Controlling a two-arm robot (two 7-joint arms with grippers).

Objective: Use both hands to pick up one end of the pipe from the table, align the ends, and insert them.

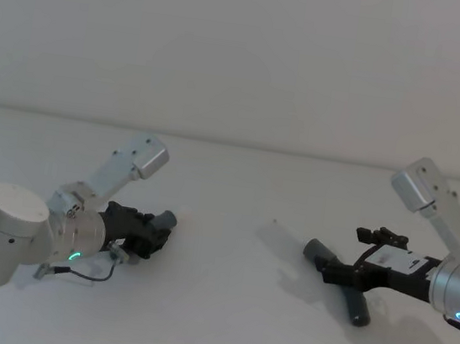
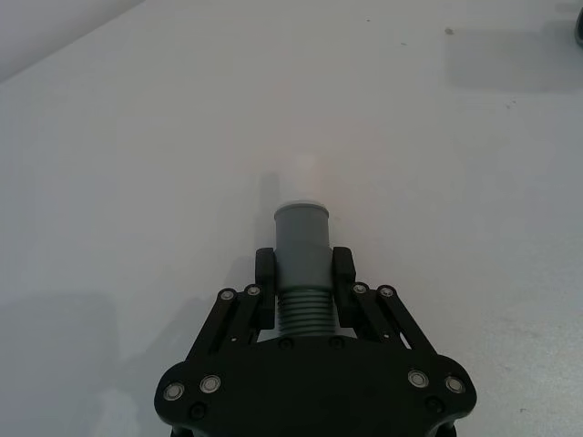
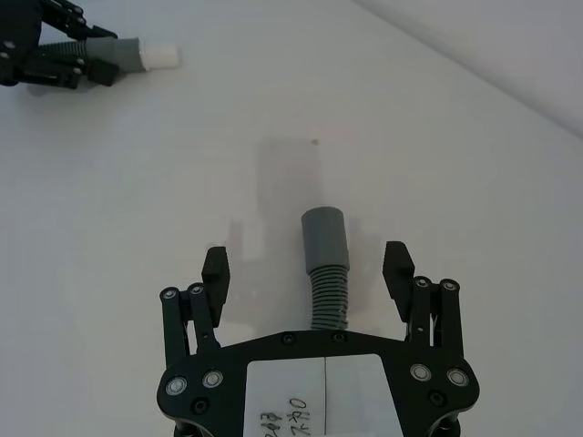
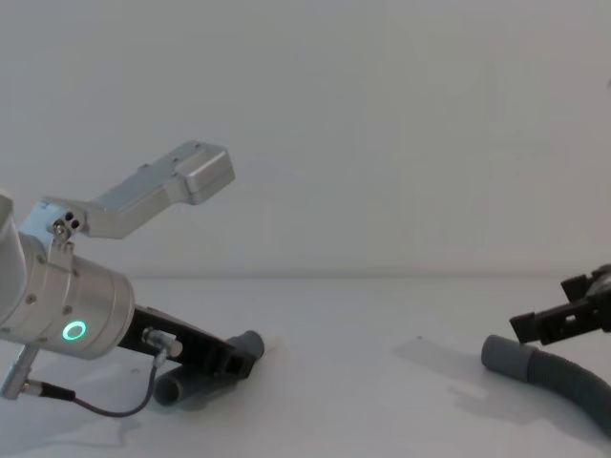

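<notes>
A plain pale wall (image 1: 246, 47) stands behind — a tiny dark speck (image 1: 274, 221) lies nearer.

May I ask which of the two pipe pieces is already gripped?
The white-tipped short tube, in the shut left gripper; the ribbed hose lies free inside the open right gripper.

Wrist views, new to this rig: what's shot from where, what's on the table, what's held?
It is a two-armed robot. The head view looks down at the white table; the chest view looks across it; each wrist view looks along one arm's end effector. The left end effector is shut on the short tube, grey collar and white tip pointing out. The right end effector is open, its fingers either side of the ribbed hose, which lies on the table, not gripped.
</notes>
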